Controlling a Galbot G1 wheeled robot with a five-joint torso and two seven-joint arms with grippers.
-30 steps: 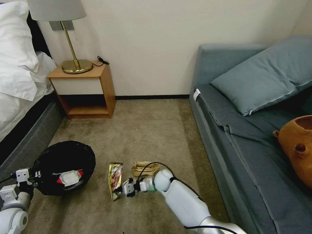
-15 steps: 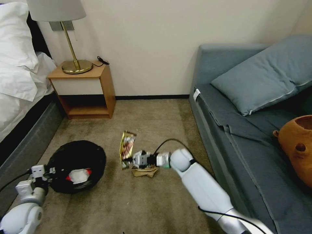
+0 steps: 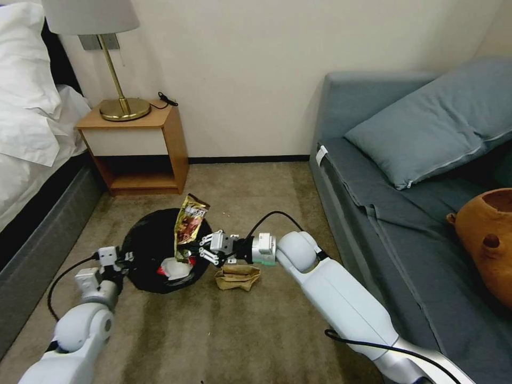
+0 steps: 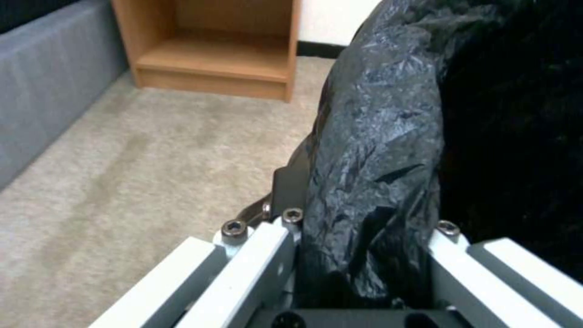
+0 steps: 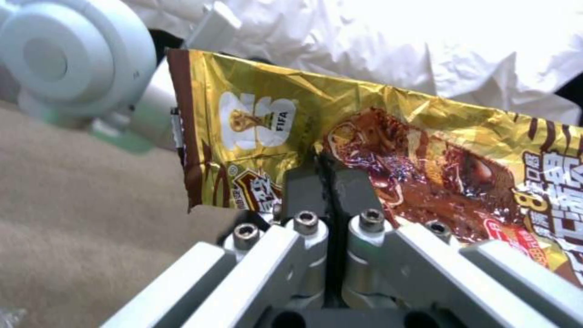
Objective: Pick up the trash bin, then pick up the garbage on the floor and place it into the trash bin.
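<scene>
The trash bin, lined with glossy black plastic, is tipped towards me above the carpet. My left gripper is shut on its near-left rim; in the left wrist view the liner is pinched in the left gripper. A red-and-white packet lies inside the bin. My right gripper is shut on the lower part of a gold-brown candy wrapper, held upright over the bin's right edge. Up close, the right gripper clamps the wrapper. A tan paper bag lies on the floor under my right wrist.
A wooden nightstand with a brass lamp stands against the back wall. The bed runs along the left. On the right, a grey-blue sofa holds a pillow and a brown plush bear. Bare carpet lies in front.
My right gripper lifted the gold wrapper off the carpet and carried it left, over the bin. My left arm swung the bin right and forward to meet it.
</scene>
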